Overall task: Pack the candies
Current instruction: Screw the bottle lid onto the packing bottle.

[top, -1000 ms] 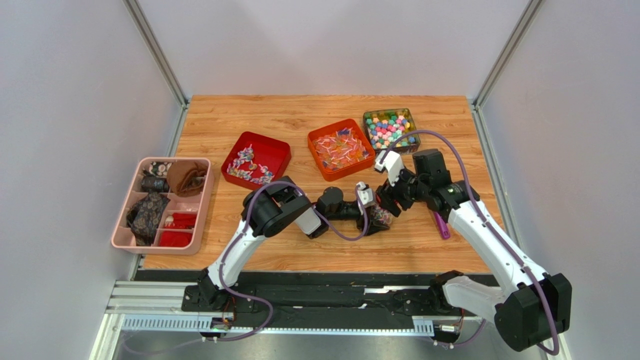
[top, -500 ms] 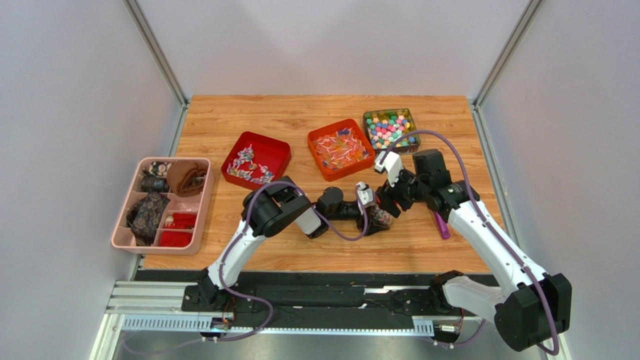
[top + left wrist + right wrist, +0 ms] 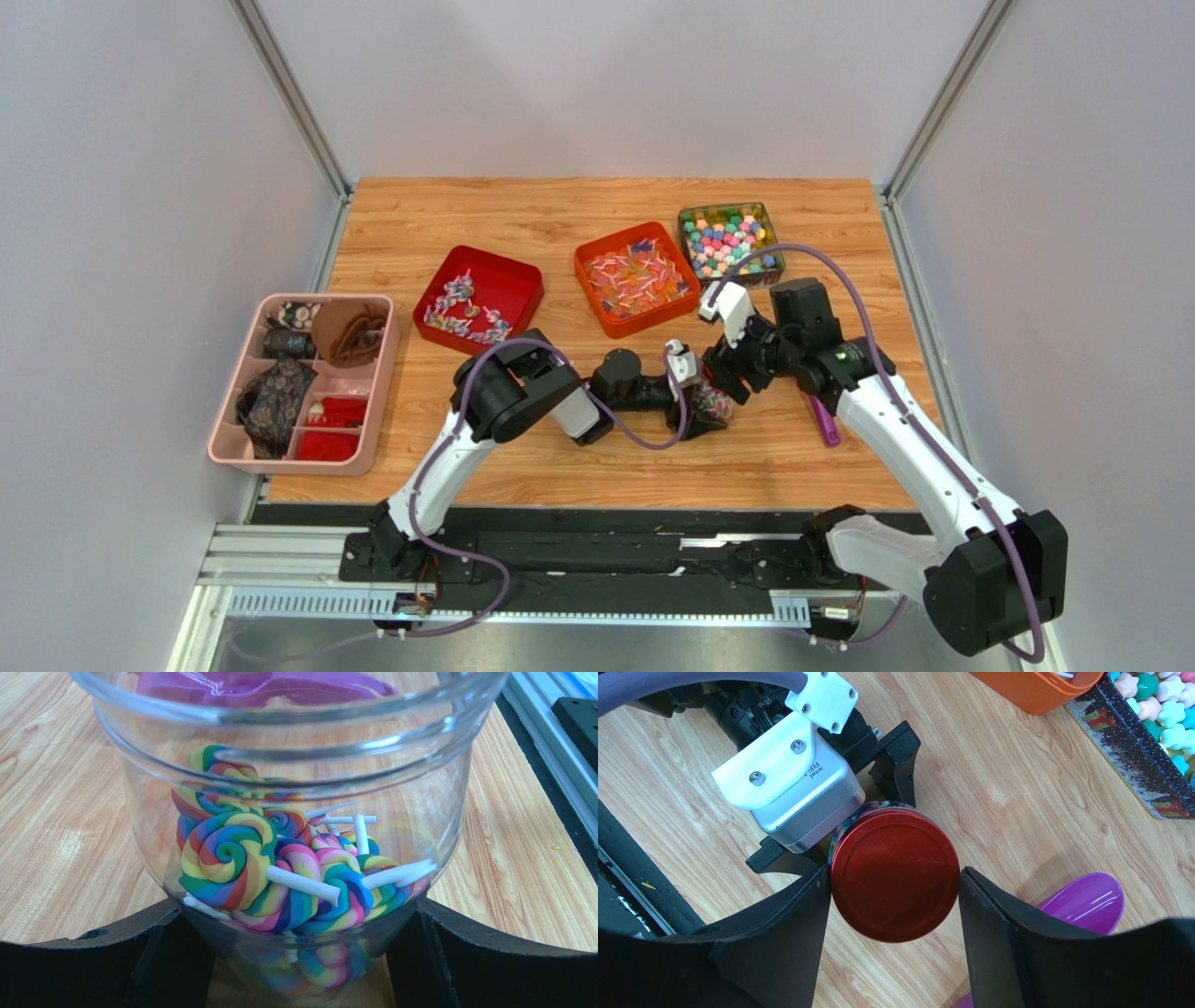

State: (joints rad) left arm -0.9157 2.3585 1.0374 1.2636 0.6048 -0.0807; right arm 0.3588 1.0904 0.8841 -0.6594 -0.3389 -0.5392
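Observation:
A clear glass jar (image 3: 295, 805) stands on the table between the fingers of my left gripper (image 3: 298, 952), which is shut on its lower part. It holds rainbow swirl lollipop candies (image 3: 231, 857) with white sticks. From above, my right gripper (image 3: 892, 882) is shut on a round red lid (image 3: 896, 875) directly over the jar's mouth. Whether the lid rests on the rim cannot be told. In the top view the two grippers meet at the jar (image 3: 709, 406) at the table's front middle. More candies fill a red tray (image 3: 470, 305), an orange tray (image 3: 636, 277) and a dark tray (image 3: 727, 241).
A purple scoop (image 3: 1081, 899) lies on the wood just right of the jar, also in the top view as the scoop (image 3: 825, 420). A pink compartment tray (image 3: 302, 378) with dark odds and ends hangs off the table's left edge.

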